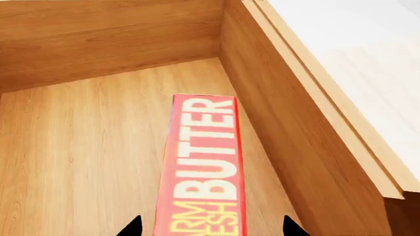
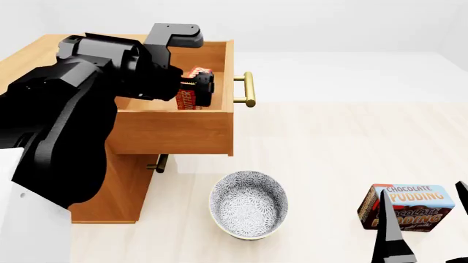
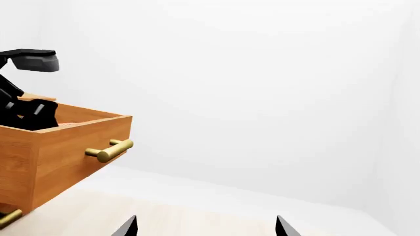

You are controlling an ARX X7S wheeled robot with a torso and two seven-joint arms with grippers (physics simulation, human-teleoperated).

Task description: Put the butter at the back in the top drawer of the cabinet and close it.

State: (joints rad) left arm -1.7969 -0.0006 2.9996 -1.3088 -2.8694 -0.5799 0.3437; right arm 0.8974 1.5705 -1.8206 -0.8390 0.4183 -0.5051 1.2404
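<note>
The butter (image 2: 192, 93) is seen in the upper middle of the head view, resting inside the open top drawer (image 2: 175, 129). It is not gripped by the left gripper (image 2: 194, 87), which is open around the carton's sides. In the left wrist view the butter (image 1: 203, 169) fills the lower middle of the frame, with its white letters easy to read, and the two dark fingertips (image 1: 135, 226) are seen on either side of it at the bottom edge. The wooden floor and walls of the top drawer (image 1: 78, 142) are seen all around the carton.

The drawer is pulled out from the cabinet (image 2: 109, 186), at the left of the head view. Its brass handle (image 2: 249, 89) is seen on the drawer front, upper middle.

A patterned bowl (image 2: 249, 204) is seen on the floor at the lower middle. A chocolate pudding box (image 2: 406, 207) is seen at the lower right.

The right gripper (image 3: 204, 228) is seen at the bottom of the right wrist view, spread apart and holding nothing.
</note>
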